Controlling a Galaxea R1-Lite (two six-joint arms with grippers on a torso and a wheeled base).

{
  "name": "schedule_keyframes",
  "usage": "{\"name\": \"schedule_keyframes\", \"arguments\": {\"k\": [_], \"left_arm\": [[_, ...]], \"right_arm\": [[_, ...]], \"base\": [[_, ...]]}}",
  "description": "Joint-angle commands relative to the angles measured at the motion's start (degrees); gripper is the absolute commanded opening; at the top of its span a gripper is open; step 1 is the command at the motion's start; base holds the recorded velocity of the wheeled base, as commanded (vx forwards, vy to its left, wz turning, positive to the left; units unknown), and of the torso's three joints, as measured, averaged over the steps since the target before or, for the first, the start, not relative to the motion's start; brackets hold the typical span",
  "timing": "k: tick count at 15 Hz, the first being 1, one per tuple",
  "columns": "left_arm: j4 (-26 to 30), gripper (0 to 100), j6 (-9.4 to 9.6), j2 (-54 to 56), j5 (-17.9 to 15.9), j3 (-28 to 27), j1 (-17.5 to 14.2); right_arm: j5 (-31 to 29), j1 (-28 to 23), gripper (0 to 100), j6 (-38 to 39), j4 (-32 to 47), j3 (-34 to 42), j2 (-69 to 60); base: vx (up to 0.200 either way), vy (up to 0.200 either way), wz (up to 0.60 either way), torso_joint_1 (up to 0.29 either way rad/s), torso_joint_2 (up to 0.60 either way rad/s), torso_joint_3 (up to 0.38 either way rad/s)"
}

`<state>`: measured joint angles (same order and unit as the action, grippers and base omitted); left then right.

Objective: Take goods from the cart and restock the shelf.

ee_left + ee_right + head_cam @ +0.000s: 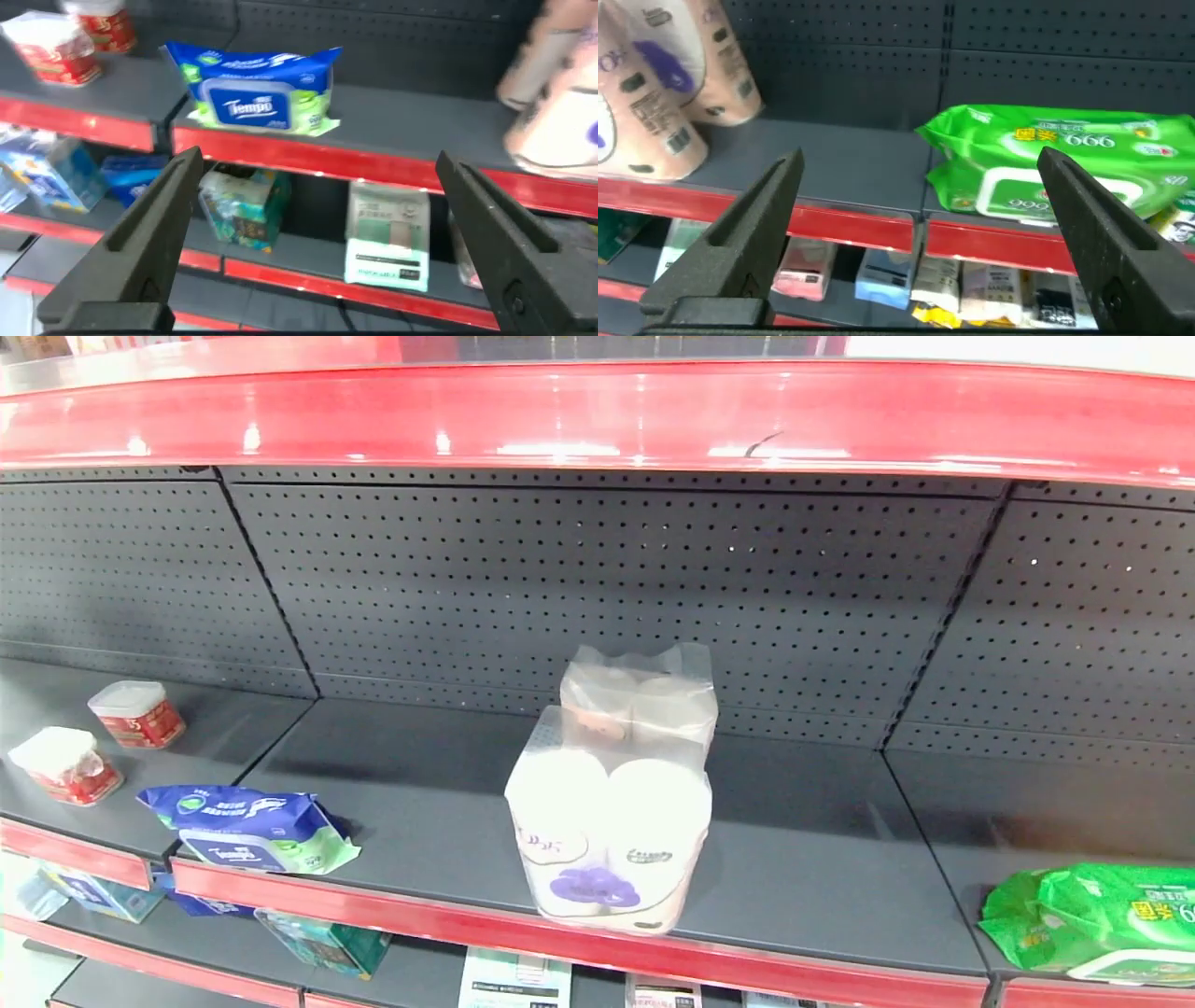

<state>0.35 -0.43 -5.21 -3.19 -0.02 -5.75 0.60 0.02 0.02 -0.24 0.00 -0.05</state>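
Two claws noted, both released and empty. The left claw (320, 163) has its fingers spread wide in front of the red rail (467, 919) of the shelf (822, 859). The right claw (922, 159) is spread the same way before that rail.

Toilet-roll pack (609, 831): stands upright on the middle bay of the shelf, its front face right at the rail. We see two white rolls in front with purple print and two paler rolls behind. All are wrapped in clear film that bunches at the top. We cannot tell whether this is one long pack or two packs set one behind the other.

Blue wet-wipes pack (247, 829): stands on its long edge at the left front corner of the same bay, well apart from the rolls. Green wet-wipes pack (1092, 919): stands on its long edge at the front of the bay to the right. Two red-and-white tubs (138, 714) sit in the left bay. Small boxes (322, 943) stand on the shelf below.
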Motion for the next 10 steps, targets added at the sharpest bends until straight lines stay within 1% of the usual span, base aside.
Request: {"name": "schedule_keyframes", "arguments": {"k": [1, 7, 10], "left_arm": [[0.0, 100, -0.01, -0.2, 0.0, 0.0, 0.0], [0.0, 100, 0.08, -0.2, 0.3, 0.0, 0.0], [-0.1, 100, 0.95, -0.2, 0.7, 0.0, 0.0]], "right_arm": [[0.0, 0.1, 100, 0.0, 0.0, 0.0, 0.0], [0.0, 0.1, 100, -0.2, 0.0, 0.0, 0.0], [-0.2, 0.1, 100, -0.4, 0.0, 0.0, 0.1]], "base": [[0.0, 0.0, 0.0, 0.0, 0.0, 0.0], [0.0, 0.0, 0.0, 0.0, 0.0, 0.0], [0.0, 0.0, 0.0, 0.0, 0.0, 0.0]]}}
